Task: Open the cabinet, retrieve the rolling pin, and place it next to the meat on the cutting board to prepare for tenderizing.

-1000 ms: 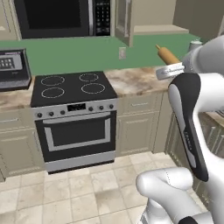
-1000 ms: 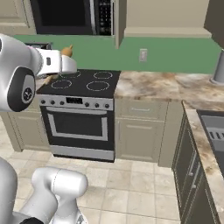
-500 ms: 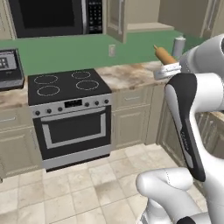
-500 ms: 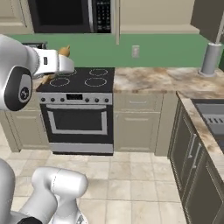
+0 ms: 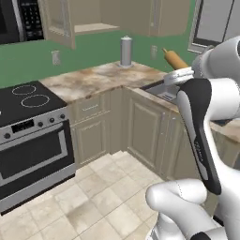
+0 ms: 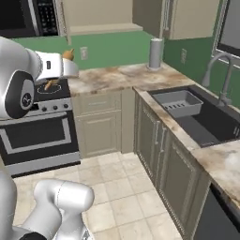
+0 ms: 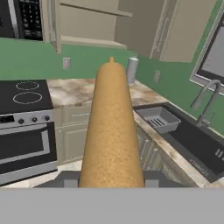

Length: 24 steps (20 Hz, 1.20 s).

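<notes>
Rolling pin (image 7: pixel 111 127) gripped in the claw (image 7: pixel 111 177), carried in the air, pointing away from the hand toward the corner counter (image 5: pixel 93 79). Beyond it: cabinet (image 7: pixel 87 22) door open, stove (image 7: pixel 24 94) left, sink (image 7: pixel 188 140) right.

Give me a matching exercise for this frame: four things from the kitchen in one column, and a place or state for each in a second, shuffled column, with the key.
Things:
1. rolling pin
2. grey basket
3. metal canister
4. cabinet

Places or states:
A. standing on the counter against the green wall
B. door open, shelf showing
C. held in the gripper, pointing away from the hand
D. lying in the sink

Pairs: 1-C, 2-D, 3-A, 4-B
</notes>
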### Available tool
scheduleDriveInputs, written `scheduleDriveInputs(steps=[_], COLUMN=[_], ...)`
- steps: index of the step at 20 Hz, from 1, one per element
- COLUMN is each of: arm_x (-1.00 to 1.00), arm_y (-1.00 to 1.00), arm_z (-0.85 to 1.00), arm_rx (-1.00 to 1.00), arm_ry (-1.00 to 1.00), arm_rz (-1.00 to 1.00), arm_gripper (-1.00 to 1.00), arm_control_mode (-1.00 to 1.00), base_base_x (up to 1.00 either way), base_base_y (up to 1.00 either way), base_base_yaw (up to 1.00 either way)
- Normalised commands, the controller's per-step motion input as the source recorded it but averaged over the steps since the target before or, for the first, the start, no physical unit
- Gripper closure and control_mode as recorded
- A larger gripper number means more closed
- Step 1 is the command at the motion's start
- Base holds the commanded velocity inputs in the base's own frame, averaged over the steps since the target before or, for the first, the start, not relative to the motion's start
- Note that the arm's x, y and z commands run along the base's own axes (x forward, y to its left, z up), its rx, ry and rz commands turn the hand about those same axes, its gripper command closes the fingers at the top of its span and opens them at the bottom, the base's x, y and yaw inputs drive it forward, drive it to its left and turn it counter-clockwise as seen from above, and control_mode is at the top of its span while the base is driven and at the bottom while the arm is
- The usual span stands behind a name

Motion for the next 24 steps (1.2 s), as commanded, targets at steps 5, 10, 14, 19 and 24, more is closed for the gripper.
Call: scheduleDriveInputs(steps=[5,10,14,19,24], arm_x=[0.0,0.0,0.0,0.0,0.0], arm_y=[0.0,0.0,0.0,0.0,0.0], arm_z=[0.0,0.0,0.0,0.0,0.0], arm_rx=[0.0,0.0,0.0,0.0,0.0], arm_ry=[0.0,0.0,0.0,0.0,0.0], arm_rz=[0.0,0.0,0.0,0.0,0.0], arm_gripper=[1.0,1.0,1.0,1.0,1.0], arm_control_mode=[1.0,1.0,1.0,1.0,1.0], base_base_x=[-0.48,-0.52,-0.52,-0.55,-0.57], base_base_y=[0.15,0.18,0.25,0.23,0.21], base_base_yaw=[-0.62,-0.6,-0.59,-0.57,-0.57])
